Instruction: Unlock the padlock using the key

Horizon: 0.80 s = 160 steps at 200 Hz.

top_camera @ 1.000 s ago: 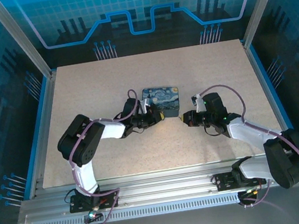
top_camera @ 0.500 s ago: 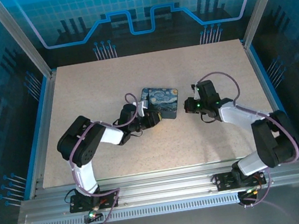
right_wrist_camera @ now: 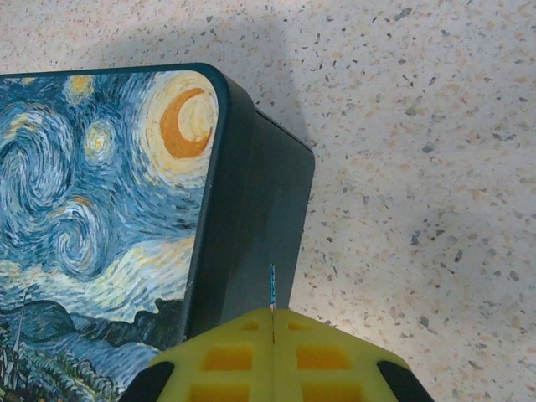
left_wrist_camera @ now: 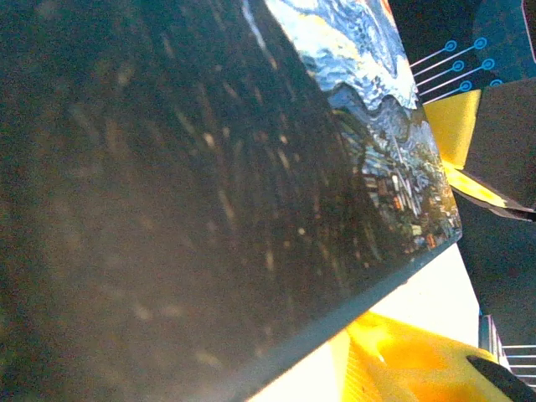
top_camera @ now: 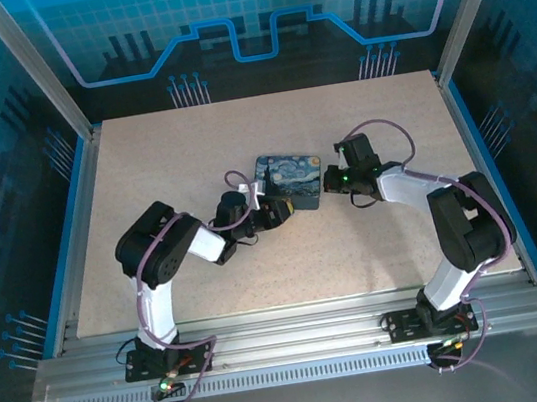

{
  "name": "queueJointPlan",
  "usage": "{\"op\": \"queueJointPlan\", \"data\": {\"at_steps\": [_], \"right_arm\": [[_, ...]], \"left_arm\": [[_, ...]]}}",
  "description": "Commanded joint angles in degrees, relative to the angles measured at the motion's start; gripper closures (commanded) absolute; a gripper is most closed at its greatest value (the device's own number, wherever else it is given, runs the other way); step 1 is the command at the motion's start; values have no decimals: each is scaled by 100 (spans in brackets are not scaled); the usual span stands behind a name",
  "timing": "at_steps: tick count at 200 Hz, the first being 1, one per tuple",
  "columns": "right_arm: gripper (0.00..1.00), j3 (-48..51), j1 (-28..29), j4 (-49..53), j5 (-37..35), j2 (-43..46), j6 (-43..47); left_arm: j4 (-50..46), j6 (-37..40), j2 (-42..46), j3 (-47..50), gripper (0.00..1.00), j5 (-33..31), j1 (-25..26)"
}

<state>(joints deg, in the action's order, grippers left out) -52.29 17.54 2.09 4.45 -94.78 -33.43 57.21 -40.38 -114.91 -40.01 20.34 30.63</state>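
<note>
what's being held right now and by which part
The right fingers pinch a thin blade, probably the key, by one end; its tip pokes out beside the starry night box. Whether the left fingers grip that box cannot be told.

a speckled beige table (top_camera: 141, 159) sits inside blue circuit-patterned walls (top_camera: 250, 12) and aluminium framing (top_camera: 290, 344).

A matt, speckled, stone-like finish is seen on the table (right_wrist_camera: 402, 126) ahead of the right fingers (right_wrist_camera: 226, 356), which are moulded in matt yellow plastic. The box (right_wrist_camera: 92, 193) just ahead of them is smoothly printed on top. The print's dark part, seen beside the left fingers (left_wrist_camera: 402, 360), is smooth, faintly sheened and flecked.
</note>
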Motion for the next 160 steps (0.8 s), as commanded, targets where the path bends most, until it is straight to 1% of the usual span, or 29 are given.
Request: {"op": "queueJointPlan", "data": {"at_steps": [1,21,52,96,121,160], "right_arm": [[100,-181,81,53,-70,-139,73],[100,-228,94,48,-62,-175,87],[100,-288,135,51,-36,-222,122],[100,-417,201,108,-31,-288,175],[100,-475,231,121,-17,-348,154],[100,-519,302,151,-48,-372,144]], "left_arm": [[317,155,-185,61,57,-329,76],[376,281,-195,66,53,-443,144],[715,230,-413,-15,51,-272,156],[1318,176,-701,-50,44,-97,244],[1448,170,-803,-101,43,4,298],[1755,83,-953,-151,40,-28,329]]}}
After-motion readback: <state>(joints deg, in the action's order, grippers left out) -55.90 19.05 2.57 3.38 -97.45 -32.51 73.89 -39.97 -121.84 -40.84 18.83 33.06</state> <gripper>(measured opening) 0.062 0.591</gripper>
